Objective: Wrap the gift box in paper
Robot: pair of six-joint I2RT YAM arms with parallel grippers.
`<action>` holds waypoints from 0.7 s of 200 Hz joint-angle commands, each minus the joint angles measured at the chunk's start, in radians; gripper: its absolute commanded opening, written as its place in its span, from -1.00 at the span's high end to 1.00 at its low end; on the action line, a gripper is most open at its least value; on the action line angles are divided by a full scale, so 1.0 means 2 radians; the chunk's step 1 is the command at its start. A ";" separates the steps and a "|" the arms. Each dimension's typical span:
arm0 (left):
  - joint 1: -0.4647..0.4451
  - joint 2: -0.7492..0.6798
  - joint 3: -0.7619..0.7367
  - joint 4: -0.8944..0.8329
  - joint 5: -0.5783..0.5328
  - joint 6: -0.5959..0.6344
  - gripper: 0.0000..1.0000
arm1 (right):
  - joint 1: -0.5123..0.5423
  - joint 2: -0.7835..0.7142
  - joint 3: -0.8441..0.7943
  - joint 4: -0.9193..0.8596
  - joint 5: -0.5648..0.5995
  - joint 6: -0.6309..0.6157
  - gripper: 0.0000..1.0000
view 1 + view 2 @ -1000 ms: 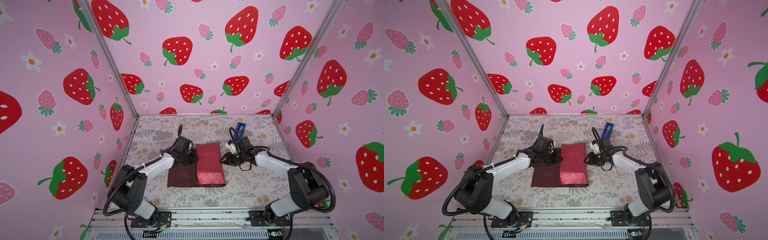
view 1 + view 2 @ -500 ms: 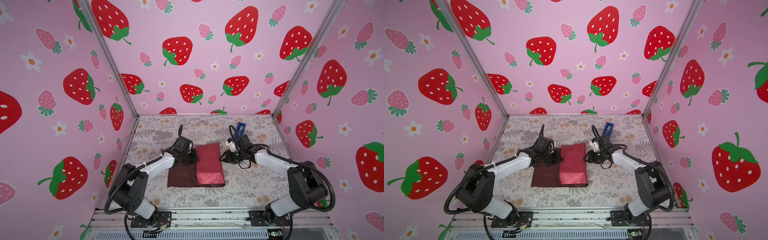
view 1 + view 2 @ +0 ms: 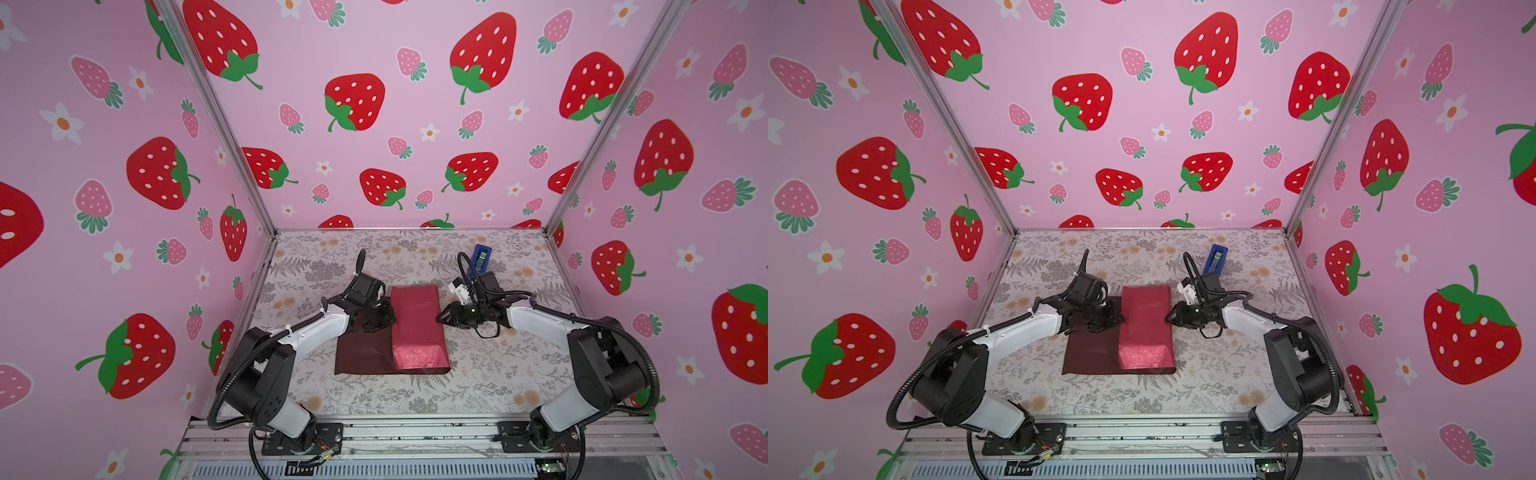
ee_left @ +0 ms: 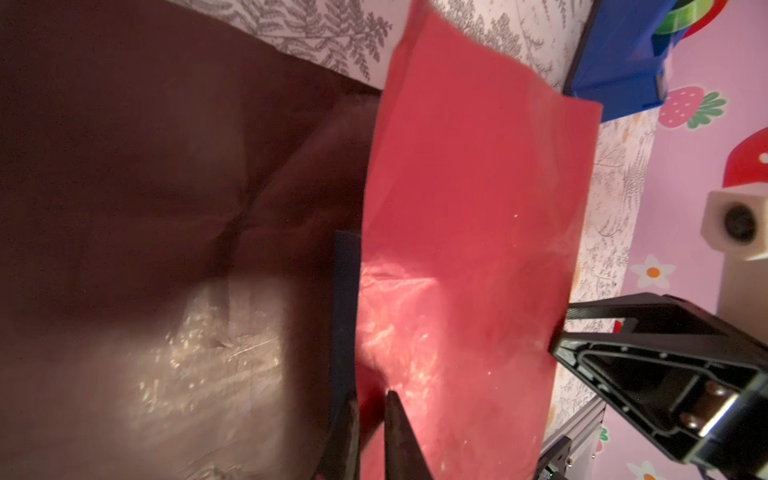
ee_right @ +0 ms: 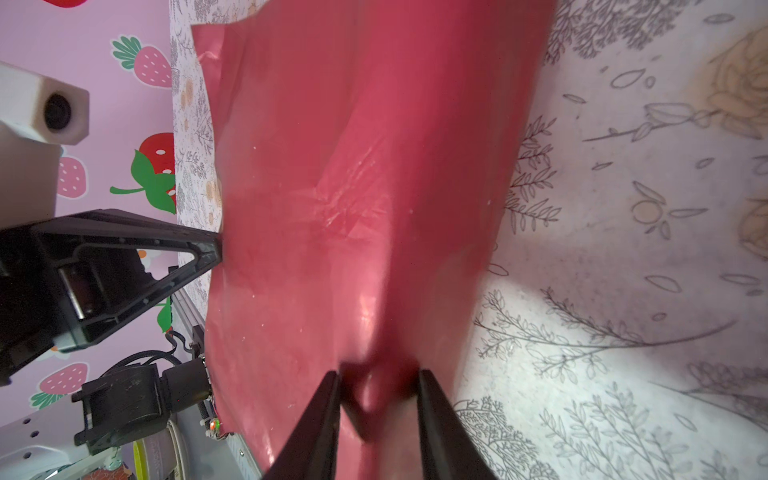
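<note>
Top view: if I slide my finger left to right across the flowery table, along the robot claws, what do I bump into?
White left forearm → black left gripper → shiny crimson folded-over wrapping paper → black right gripper → white right forearm.

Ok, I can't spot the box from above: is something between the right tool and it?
Yes. The paper, red side up, lies over the box, so the right tool meets paper, not cardboard. Only a navy strip of it shows, in the left wrist view.
</note>
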 commanded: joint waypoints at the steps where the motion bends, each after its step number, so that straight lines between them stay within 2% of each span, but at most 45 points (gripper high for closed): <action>1: 0.009 -0.033 0.026 -0.052 -0.040 0.020 0.50 | 0.001 0.010 -0.019 -0.023 0.024 -0.005 0.34; 37: 0.042 -0.078 0.008 -0.111 -0.077 0.043 0.26 | 0.001 0.011 -0.017 -0.025 0.023 -0.007 0.34; 67: 0.089 -0.115 -0.035 -0.159 -0.122 0.042 -0.10 | 0.001 0.012 -0.017 -0.025 0.022 -0.008 0.34; 96: 0.133 -0.145 -0.092 -0.154 -0.103 0.030 -0.36 | 0.001 0.011 -0.015 -0.029 0.021 -0.011 0.34; 119: 0.161 -0.151 -0.131 -0.134 -0.064 0.011 -0.42 | 0.001 0.012 -0.014 -0.029 0.020 -0.011 0.34; 140: 0.168 -0.152 -0.154 -0.127 -0.056 -0.006 -0.45 | 0.001 0.012 -0.012 -0.030 0.020 -0.011 0.34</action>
